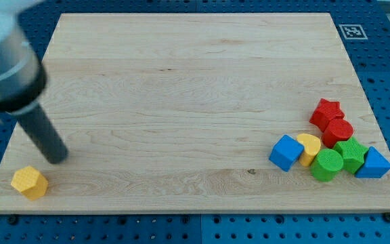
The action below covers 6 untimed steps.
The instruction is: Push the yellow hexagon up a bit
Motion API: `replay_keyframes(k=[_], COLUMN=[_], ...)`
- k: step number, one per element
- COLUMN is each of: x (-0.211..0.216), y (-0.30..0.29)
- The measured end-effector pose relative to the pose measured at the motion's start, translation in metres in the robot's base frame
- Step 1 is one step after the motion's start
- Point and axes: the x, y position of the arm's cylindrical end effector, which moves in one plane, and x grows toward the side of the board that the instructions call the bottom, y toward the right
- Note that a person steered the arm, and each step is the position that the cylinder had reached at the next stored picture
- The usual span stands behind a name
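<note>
Bright even overhead light, soft short shadows; rod (26, 115) blurred, board (181, 102) sharp.

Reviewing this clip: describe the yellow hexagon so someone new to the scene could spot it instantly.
Start at the wooden board and go to its corner at the view's bottom left. The yellow hexagon sits there alone, just below and left of my tip. The only other yellow block is wedged into the cluster at the view's right.
</note>
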Motion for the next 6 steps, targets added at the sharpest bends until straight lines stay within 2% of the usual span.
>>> replay_keyframes(k=[1,2,3,4,6], x=[-0.019,-0.016,0.009,0.064,0.082], y=[-0.066,-0.067,-0.067,-0.066,-0.056])
